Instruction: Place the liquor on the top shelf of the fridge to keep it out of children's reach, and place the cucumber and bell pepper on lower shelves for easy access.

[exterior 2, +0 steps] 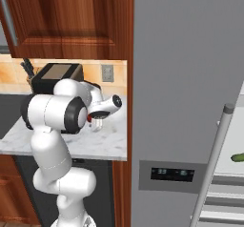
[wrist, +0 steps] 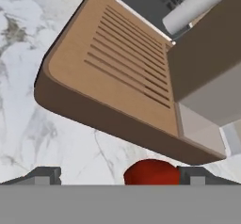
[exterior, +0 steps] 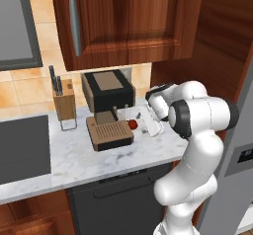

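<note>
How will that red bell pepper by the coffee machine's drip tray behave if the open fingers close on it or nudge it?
The bell pepper looks round and glossy, so it will probably roll across the marble counter if nudged. That smooth skin may slip between the fingers of the open gripper unless they close around its middle. It looks small, so probably light to lift.

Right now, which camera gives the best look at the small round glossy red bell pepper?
The left base view: the small round glossy red bell pepper sits whole on the marble counter beside the coffee machine's tray. The hand view shows just its top; the right base view shows only a red sliver behind the arm.
</note>
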Controlling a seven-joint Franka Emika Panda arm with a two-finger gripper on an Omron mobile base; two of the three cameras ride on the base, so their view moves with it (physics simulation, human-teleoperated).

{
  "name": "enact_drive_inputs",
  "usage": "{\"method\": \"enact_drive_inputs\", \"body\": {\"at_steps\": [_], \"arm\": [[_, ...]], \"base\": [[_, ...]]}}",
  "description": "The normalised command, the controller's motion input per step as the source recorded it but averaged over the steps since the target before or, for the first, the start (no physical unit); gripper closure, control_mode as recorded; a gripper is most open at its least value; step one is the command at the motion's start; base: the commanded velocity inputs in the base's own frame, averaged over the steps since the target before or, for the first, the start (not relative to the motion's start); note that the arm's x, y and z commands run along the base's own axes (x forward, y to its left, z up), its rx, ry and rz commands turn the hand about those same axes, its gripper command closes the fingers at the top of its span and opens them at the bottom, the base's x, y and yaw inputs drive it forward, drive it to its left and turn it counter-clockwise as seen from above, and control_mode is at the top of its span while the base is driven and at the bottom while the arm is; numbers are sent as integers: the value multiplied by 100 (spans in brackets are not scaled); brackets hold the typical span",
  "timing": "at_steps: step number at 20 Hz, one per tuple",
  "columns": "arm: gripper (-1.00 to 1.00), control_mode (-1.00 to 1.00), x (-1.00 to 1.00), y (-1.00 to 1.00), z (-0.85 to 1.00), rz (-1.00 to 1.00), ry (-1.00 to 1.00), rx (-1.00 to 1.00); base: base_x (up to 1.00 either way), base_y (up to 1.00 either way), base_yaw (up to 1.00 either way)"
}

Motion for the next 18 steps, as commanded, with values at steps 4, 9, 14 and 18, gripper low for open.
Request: {"method": "enact_drive_inputs", "body": {"at_steps": [4, 9, 14, 18], "arm": [[-100, -100, 12, 14, 0, 0, 6, 0], [-100, -100, 25, 12, 0, 0, 9, 0], [-100, -100, 35, 1, 0, 0, 6, 0], [-100, -100, 38, 0, -8, 0, 3, 0]], "base": [[0, 0, 0], [0, 0, 0], [0, 0, 0], [0, 0, 0]]}}
